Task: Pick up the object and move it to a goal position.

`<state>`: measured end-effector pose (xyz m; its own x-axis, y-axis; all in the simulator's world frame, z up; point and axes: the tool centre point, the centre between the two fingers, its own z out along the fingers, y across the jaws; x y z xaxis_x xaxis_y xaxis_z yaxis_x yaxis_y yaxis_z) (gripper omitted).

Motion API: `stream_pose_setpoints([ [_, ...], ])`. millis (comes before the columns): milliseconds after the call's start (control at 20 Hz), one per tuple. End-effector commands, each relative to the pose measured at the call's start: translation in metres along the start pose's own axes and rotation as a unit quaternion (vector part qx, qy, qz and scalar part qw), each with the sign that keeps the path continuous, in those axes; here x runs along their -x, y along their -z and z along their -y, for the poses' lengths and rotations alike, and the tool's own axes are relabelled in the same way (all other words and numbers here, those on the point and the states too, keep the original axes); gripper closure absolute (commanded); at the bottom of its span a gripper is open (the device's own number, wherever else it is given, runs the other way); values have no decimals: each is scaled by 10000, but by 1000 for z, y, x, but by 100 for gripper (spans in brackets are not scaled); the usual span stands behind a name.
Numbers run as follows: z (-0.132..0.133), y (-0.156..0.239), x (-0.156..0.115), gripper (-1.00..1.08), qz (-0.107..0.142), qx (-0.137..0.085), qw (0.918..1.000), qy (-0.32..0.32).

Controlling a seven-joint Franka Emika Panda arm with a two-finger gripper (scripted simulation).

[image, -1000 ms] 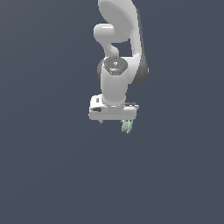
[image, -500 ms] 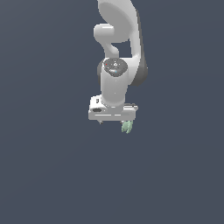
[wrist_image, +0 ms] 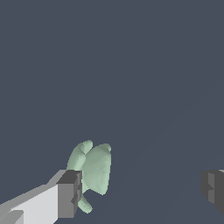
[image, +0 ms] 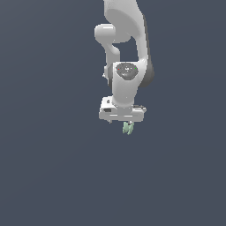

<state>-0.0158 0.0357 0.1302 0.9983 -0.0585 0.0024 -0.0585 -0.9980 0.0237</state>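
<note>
1. Under the white arm [image: 128, 48], in the exterior view, the gripper [image: 121, 125] points down over a plain dark ground, and the object [image: 128, 128], a pale mint-green lump, shows at about five o'clock from the hand's middle, tucked just below its underside.

2. Over to the wrist view, going left to right: the near finger [wrist_image: 69, 194] comes first, dark pad facing inward, and the object [wrist_image: 92, 168] sits right against that pad, its lobes bulging out into the gap.

3. Further across is open space, then the far finger [wrist_image: 213, 187] well apart from the object. So the jaws stand wide, and nothing is clamped between them; the lump only touches or overlaps one side. Whether it rests on the ground or hangs by that finger cannot be told from either view.

4. On handling, as a judgement: it looks small and light, rigid, with smooth rounded lobes that could roll or squirt out under an off-centre squeeze.

5. The best hold appears to be across the two broad flat-ish faces of the large lobe, pads centred on its bulk, not on the thin tail poking out below.

6. The risk is a close from this offset nudging it sideways before the far pad arrives.
</note>
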Motion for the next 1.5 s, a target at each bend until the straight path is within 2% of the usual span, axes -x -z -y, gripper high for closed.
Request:
stream_pose_setpoints([
  [0,14,-9,10,-92,3,-33,9999,-155],
  [250,36,-23,29,-92,11,-83,9991,-425],
  [550,50,-32,43,-92,18,-112,9981,-609],
  [1000,53,-38,45,-92,22,-115,9980,-625],
  [1450,54,-77,46,-92,20,-117,9979,-641],
])
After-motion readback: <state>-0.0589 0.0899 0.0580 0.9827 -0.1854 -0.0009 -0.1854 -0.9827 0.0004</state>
